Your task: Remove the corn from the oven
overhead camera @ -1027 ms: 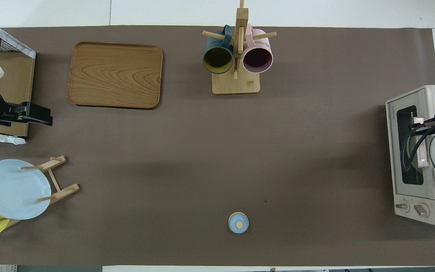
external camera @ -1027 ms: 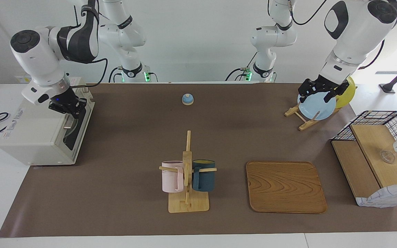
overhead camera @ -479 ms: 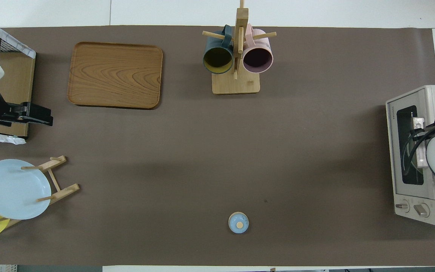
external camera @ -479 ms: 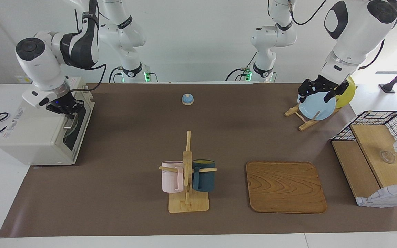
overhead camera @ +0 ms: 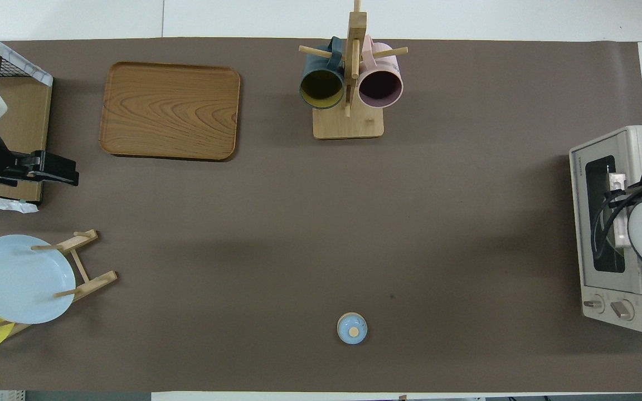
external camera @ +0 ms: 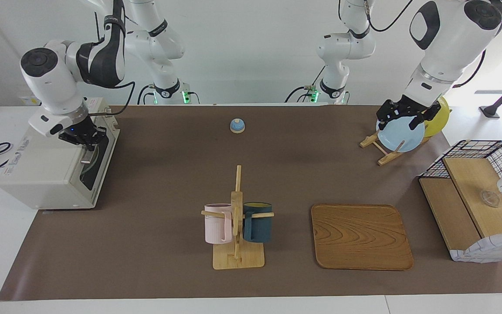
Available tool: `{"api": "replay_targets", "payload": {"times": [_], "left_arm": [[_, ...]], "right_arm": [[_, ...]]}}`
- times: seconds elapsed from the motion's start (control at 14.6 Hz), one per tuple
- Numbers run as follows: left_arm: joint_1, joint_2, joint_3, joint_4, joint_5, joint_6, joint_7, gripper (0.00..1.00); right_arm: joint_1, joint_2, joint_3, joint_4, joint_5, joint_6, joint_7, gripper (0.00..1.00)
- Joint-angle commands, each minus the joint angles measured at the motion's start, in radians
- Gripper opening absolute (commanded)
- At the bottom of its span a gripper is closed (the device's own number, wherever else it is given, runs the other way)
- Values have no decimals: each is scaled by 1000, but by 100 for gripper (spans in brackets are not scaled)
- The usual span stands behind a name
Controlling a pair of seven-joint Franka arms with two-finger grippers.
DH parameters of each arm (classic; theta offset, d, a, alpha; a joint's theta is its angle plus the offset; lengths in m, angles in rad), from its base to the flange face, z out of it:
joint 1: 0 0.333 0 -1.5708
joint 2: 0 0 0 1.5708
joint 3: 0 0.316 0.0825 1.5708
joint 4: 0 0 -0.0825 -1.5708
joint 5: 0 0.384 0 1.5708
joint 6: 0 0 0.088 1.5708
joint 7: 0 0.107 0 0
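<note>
The off-white oven (external camera: 46, 170) stands at the right arm's end of the table, and its dark glass door (overhead camera: 599, 223) looks closed. The corn is hidden. My right gripper (external camera: 79, 134) is shut and sits at the top front edge of the oven, by the pale bar handle (overhead camera: 622, 223). Whether it grips the handle I cannot tell. In the overhead view the right arm covers that gripper. My left gripper (external camera: 401, 120) hangs open and empty in the air, over the mat between the plate rack and the basket; it also shows as the left gripper (overhead camera: 70, 175) from above.
A blue plate (external camera: 397, 137) and a yellow plate (external camera: 440, 117) stand in a wooden rack. A wire-and-wood basket (external camera: 473, 192), a wooden tray (external camera: 360, 235), a mug rack (external camera: 237, 218) with two mugs and a small blue bell (external camera: 237, 125) sit on the brown mat.
My right gripper has barely moved, staying at the oven's front edge. The door stays closed. The left arm has not moved.
</note>
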Motion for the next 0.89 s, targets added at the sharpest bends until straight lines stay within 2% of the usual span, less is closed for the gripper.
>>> {"api": "replay_targets", "payload": {"times": [0.0, 0.27, 0.55, 0.82], "left_arm": [[1, -13, 0, -2, 21, -13, 1, 100], [-1, -13, 0, -2, 21, -15, 1, 100], [-1, -13, -2, -4, 21, -15, 2, 100], [-1, -13, 0, -4, 21, -15, 1, 100]], "right_arm": [[17, -14, 10, -66, -7, 45, 56, 0], [56, -5, 10, -81, 7, 52, 115, 0], [91, 18, 10, -126, 43, 134, 167, 0], [149, 55, 10, -127, 48, 169, 254, 0]]}}
